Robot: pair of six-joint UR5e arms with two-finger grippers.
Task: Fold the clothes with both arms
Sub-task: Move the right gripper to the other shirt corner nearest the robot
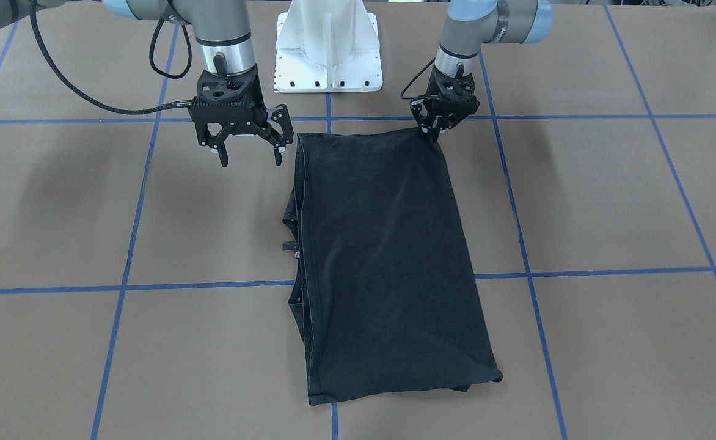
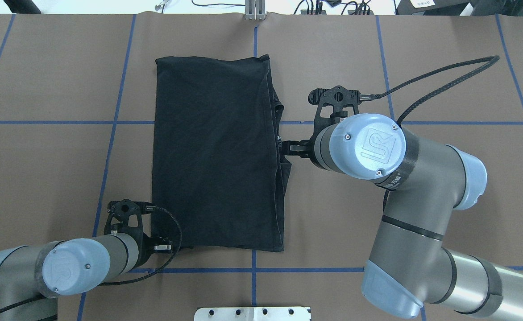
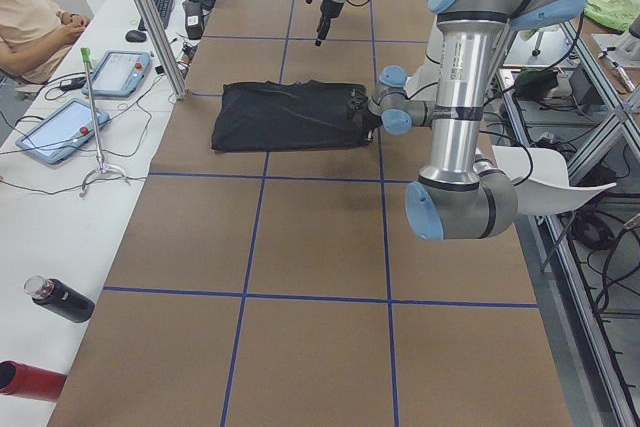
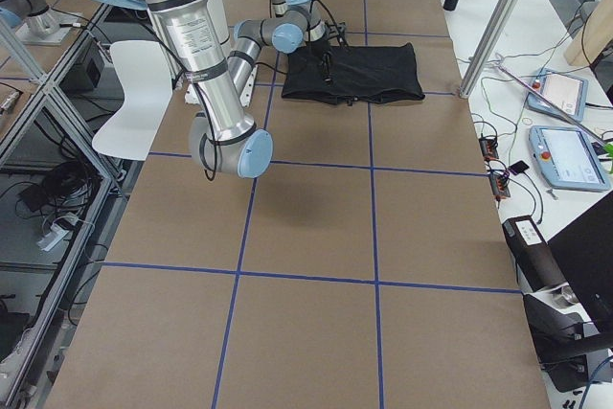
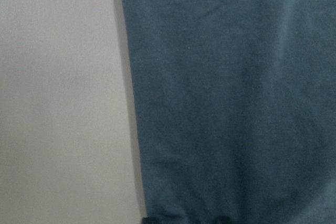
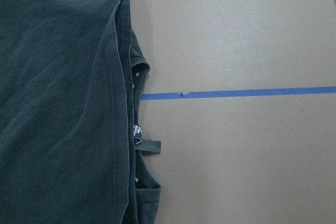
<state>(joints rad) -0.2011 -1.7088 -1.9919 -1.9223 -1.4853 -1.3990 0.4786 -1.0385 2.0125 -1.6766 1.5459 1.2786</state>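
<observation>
Black T-shirt (image 1: 388,256), folded long, fills the middle of the front view. At its upper-right corner my left gripper (image 1: 434,131) is still closing on the cloth. Upper left, my right gripper (image 1: 251,160) hangs spread, so a one-sided lift could skew the layers.

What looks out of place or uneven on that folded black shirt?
The T-shirt is folded, but its layers don't line up along the edge on the robot's right: lower layers poke out past the top layer, and a small black tab sticks out onto the table. Nothing looks damaged.
</observation>
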